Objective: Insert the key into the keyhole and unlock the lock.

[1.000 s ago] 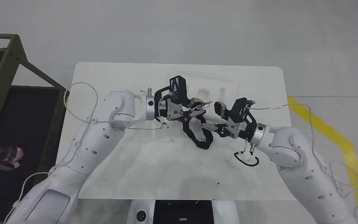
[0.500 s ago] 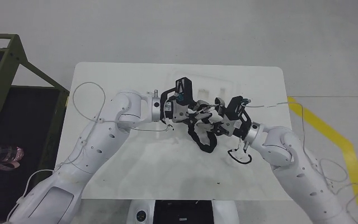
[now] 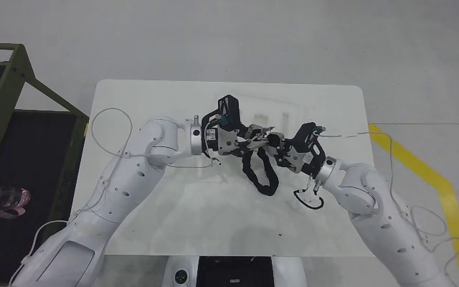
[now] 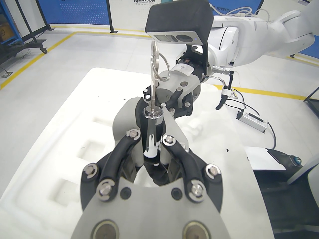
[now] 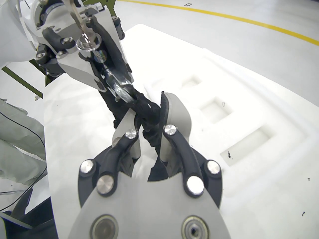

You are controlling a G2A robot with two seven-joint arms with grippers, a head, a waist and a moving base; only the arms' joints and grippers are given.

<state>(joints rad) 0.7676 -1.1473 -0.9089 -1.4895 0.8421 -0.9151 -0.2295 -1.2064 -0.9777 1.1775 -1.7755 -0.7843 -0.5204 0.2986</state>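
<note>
A chrome lock (image 4: pixel 152 125) with a black cable (image 5: pixel 152 130) is held above the middle of the white foam table (image 3: pixel 143 100). My left gripper (image 4: pixel 150 111) is shut on the lock's chrome body. The key (image 4: pixel 154 75) stands in the keyhole at the lock's end, with its ring above it. My right gripper (image 5: pixel 148 111) faces the left one and is shut on the black cable just behind the lock body (image 5: pixel 109 75). From above, the left gripper (image 3: pixel 252 140) and right gripper (image 3: pixel 276 154) nearly touch, and the cable's loop (image 3: pixel 257 172) hangs under them onto the table.
The foam table has several rectangular recesses (image 3: pixel 276 115) just behind the grippers. A green metal frame (image 3: pixel 21 72) stands off the table's left side. Bare foam lies in front of and to the left of the arms.
The right gripper has moved left, closing up on the left gripper and the lock. The left wrist has turned a little. The cable loop still hangs below.
</note>
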